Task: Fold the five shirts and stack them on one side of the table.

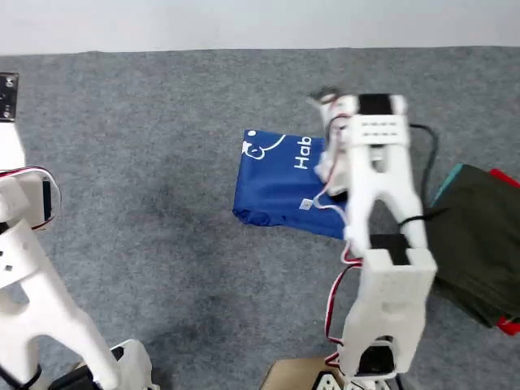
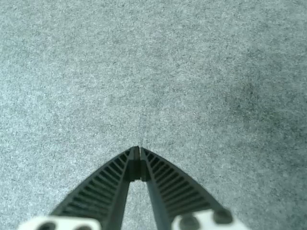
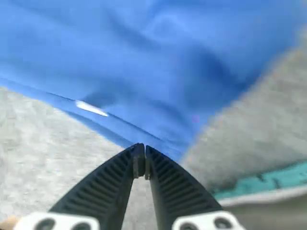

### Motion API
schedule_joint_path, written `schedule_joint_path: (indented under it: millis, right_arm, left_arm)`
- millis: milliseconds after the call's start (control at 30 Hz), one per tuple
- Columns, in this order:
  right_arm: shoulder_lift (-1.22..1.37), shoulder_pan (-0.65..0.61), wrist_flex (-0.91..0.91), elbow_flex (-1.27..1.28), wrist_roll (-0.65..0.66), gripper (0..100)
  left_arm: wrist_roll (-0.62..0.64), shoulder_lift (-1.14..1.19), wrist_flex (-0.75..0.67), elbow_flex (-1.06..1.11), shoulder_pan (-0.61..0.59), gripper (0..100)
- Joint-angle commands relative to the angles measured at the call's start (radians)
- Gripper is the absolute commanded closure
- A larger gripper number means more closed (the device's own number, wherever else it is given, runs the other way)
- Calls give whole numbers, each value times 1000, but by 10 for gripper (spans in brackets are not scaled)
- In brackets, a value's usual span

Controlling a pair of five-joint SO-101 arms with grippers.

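Blue shirt [image 3: 144, 57] just ahead of right tool [image 3: 140, 153], tips together, empty, perhaps touching its edge; stack [image 1: 475, 236] to that arm's right; left tool [image 2: 139, 155] together, well apart

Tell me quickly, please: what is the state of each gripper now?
Left gripper: closed, empty.
Right gripper: closed, at the edge of the blue shirt.

Robot test bench (lab-like): grey felt tabletop [image 1: 162, 211], bare white wall [image 1: 244, 23] behind
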Motion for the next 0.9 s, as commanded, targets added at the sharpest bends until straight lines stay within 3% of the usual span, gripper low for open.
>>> schedule_joint_path:
  millis: [0, 300, 567, 700, 867]
  right_arm:
    - [56, -53, -61, 18, -48, 988]
    - [151, -41, 65, 26, -58, 988]
    - [-84, -50, 64, 23, -52, 988]
    - [-182, -77, -47, 23, -51, 987]
    - [-142, -24, -308, 23, -11, 987]
  left_arm:
    - [0, -28, 6, -1, -2, 994]
    - [-5, -34, 8, -1, -2, 994]
    - [-5, -26, 5, -1, -2, 994]
    - [-6, -26, 3, -1, -2, 994]
    - [-8, -26, 3, -1, -2, 994]
